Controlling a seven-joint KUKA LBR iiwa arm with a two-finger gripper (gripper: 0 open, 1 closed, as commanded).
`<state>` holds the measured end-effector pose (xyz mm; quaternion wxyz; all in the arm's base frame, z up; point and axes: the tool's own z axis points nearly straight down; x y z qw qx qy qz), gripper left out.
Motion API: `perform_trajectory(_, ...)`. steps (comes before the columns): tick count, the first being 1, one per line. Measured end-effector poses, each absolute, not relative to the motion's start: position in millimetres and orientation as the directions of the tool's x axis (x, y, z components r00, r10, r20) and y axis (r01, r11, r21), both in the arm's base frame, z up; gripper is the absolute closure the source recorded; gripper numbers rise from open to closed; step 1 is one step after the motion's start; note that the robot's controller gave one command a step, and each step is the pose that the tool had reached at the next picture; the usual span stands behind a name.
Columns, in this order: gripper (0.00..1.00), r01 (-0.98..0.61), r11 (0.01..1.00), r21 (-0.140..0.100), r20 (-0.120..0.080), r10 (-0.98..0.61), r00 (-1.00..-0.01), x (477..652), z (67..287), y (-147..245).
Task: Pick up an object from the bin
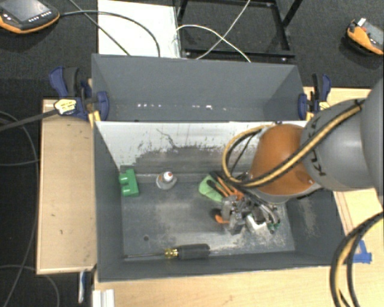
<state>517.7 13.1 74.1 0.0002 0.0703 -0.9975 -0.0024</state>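
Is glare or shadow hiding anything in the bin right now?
Camera view: the bin's sloped back wall glares white; the arm casts shade on the floor by the gripper, dimming the bits there; the green block and screwdriver, at left and front, are evenly lit.

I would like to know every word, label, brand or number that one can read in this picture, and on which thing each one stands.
"KU": dark letters on the grey arm, the start of a word; a cable crosses the rest, so it cannot be read.
Screen of the orange and black handset outside the bin: too small to read.
Green block, small silver piece with a red top, black-handled screwdriver: no writing to be seen.
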Motion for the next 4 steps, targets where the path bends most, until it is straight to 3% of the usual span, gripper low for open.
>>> perform_trajectory(1,1.0,-0.456,0.89,0.006,-0.007,-0.456,-0.89,575.2,71,84)
perform_trajectory(2,1.0,-0.672,0.74,0.005,-0.003,-0.672,-0.74,500.2,71,5)
perform_trajectory(3,1.0,-0.711,0.703,0.003,-0.018,-0.711,-0.703,582.0,95,96)
perform_trajectory(4,1.0,-0.746,0.666,0.004,-0.007,-0.746,-0.666,522.2,83,-16)
